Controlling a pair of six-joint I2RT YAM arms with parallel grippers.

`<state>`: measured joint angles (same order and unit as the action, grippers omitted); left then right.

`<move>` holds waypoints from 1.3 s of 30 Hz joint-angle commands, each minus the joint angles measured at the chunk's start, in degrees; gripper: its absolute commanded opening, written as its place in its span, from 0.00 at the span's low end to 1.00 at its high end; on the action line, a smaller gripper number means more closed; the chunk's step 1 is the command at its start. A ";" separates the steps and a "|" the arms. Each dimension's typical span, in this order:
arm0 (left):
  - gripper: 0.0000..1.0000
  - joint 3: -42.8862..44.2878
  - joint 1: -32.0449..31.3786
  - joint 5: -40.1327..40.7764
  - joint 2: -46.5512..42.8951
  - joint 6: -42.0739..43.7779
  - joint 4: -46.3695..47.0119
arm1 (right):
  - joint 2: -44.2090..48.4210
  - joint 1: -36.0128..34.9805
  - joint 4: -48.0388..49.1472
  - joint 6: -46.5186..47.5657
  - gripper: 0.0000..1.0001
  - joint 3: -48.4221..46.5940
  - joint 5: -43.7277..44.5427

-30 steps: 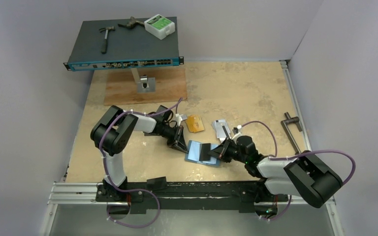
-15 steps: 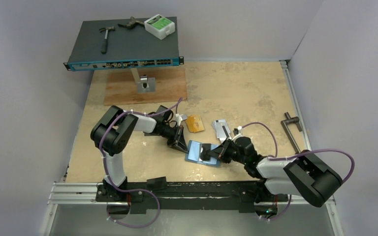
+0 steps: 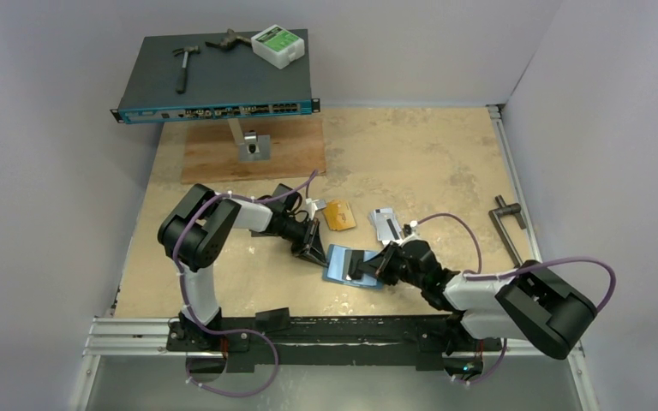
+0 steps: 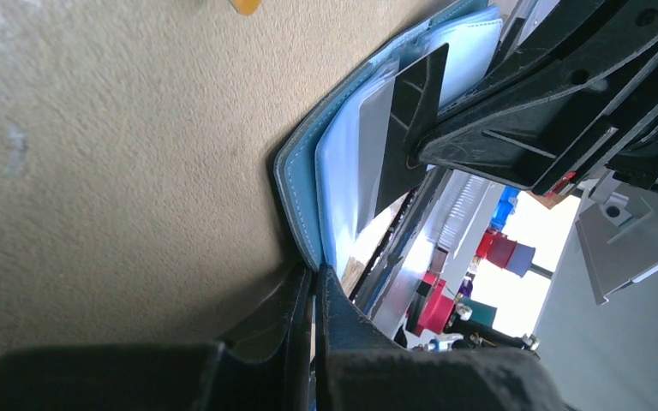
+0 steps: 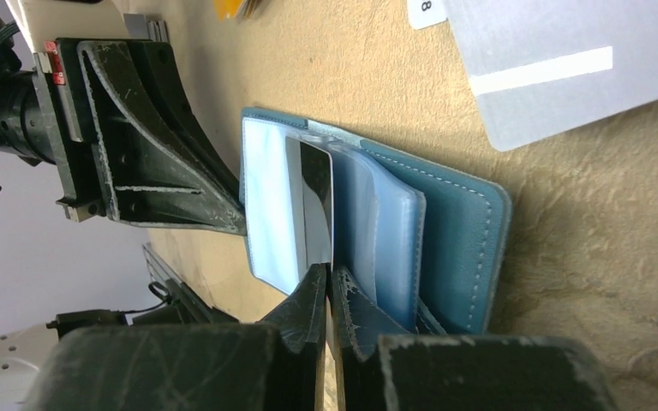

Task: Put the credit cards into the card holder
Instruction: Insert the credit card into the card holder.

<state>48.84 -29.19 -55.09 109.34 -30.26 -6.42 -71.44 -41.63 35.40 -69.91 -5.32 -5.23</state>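
Observation:
The teal-blue card holder [image 3: 343,264] lies open on the table. My left gripper [image 4: 315,278] is shut on its left cover edge [image 4: 296,184]. My right gripper [image 5: 329,276] is shut on a silver-grey card with a dark stripe [image 5: 313,205] that stands partly inside a glossy pocket [image 5: 266,201] of the holder [image 5: 454,231]. An orange-gold card [image 3: 340,215] lies beyond the holder. Silver-grey cards [image 3: 385,221] lie to its right, and one shows in the right wrist view [image 5: 565,60].
A black network switch [image 3: 218,77] on a stand at the back left carries a hammer [image 3: 185,64] and a white box [image 3: 278,44]. A wooden board [image 3: 253,150] lies under it. A metal handle [image 3: 507,224] lies at the right edge.
My right gripper has hardly moved and still holds the card at the holder. The left arm has stayed still.

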 commanded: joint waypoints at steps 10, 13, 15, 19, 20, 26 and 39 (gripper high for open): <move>0.00 -0.16 -0.90 -2.81 -0.75 -0.86 1.84 | -2.09 -1.41 -17.13 9.85 0.22 -8.68 1.73; 0.00 -0.16 -0.62 -2.90 -0.72 -0.86 1.76 | -1.04 -3.63 -22.52 11.77 0.27 -10.94 3.81; 0.00 -0.15 -0.44 -2.94 -0.71 -0.79 1.78 | -1.65 -5.02 -24.15 12.29 0.29 -12.14 4.56; 0.00 0.02 -0.48 -3.09 -0.90 -0.64 1.72 | -4.22 -7.67 -25.60 13.59 0.33 -15.39 5.17; 0.00 0.09 -0.41 -3.09 -0.95 -0.64 1.66 | -5.01 -8.27 -26.15 14.09 0.34 -16.39 5.42; 0.00 0.13 -0.25 -3.33 -1.32 -0.65 1.75 | -8.81 -12.05 -30.45 16.69 0.43 -22.29 8.41; 0.00 2.08 -0.23 -2.57 -2.46 2.32 -2.07 | -7.48 -13.47 -29.99 18.69 0.45 -23.55 8.68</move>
<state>48.84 -29.21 -55.66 109.34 -30.68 -6.63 -79.07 -54.02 7.73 -52.99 -28.08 3.73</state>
